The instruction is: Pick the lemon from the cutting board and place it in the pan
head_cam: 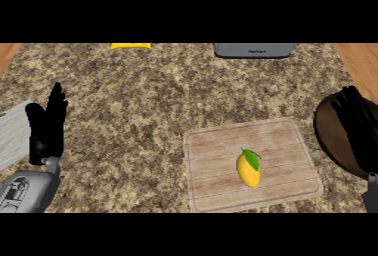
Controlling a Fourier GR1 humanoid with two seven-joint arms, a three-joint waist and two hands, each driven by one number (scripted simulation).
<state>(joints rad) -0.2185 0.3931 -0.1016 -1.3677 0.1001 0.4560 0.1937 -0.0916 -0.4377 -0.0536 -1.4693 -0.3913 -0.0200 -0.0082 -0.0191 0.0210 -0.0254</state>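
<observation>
Lying on the board, the lemon sits at about the board's middle, its long axis running toward the counter's far and near edges, with a green leaf at its far end. The board rests on the speckled counter close to the near edge, right of centre. Just beside the board's right side, at the counter's right edge, sits the dark brown pan, only partly in view. The right hand shows over the pan, fingers straight and close together, pointing away toward the far edge, holding nothing. The left hand stands open near the left edge, fingers up and straight, touching nothing. Next to it, at the left edge, lies a pale striped cloth. Along the far edge sit a yellow thing and a grey appliance, both cut off.
</observation>
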